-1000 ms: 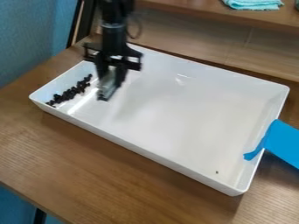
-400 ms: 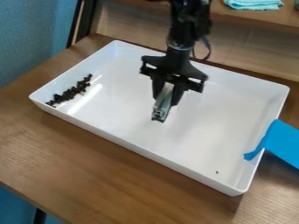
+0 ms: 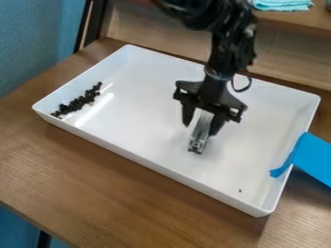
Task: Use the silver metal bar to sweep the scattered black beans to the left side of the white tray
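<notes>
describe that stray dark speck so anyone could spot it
Find the white tray, then the blue strip over its right rim. The tiny dark speck lies below and left of that strip, alone, unlike the dark bits clustered at the left end.

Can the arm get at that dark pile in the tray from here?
Probably yes: only bare tray lies between the hand and the dark pile, though the hand holds a grey object.

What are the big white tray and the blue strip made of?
The tray looks like hard, glossy plastic: light makes a bright streak on its smooth floor. The blue strip seems to be matte tape, since it is flat, thin and bent over the tray's rim, though it could be paper.
</notes>
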### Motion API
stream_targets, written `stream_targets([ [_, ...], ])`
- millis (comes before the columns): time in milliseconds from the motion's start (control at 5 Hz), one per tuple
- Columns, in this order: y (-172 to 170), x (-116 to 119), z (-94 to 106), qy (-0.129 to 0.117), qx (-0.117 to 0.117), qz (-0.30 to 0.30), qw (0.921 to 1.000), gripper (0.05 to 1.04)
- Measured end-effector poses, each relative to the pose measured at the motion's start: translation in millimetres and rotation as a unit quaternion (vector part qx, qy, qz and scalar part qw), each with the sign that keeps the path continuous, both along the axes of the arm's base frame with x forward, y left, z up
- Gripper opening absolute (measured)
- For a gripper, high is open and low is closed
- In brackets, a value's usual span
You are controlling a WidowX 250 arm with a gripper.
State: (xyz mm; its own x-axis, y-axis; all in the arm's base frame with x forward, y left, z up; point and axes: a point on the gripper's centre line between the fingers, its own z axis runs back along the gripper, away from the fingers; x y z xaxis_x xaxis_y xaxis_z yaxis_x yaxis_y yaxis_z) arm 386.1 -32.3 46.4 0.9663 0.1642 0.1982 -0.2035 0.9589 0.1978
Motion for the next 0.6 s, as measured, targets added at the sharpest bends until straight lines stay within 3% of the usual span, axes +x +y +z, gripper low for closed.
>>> stream_targets([
  [200, 3, 5, 0.9, 0.005, -0.012, 0.003, 0.9999, 0.995],
  [400, 26, 4, 13.0, 0.031, -0.043, 0.014, 0.9985, 1.005],
  [600, 57, -1, 60.8, 0.029, -0.102, 0.024, 0.9940, 1.001],
])
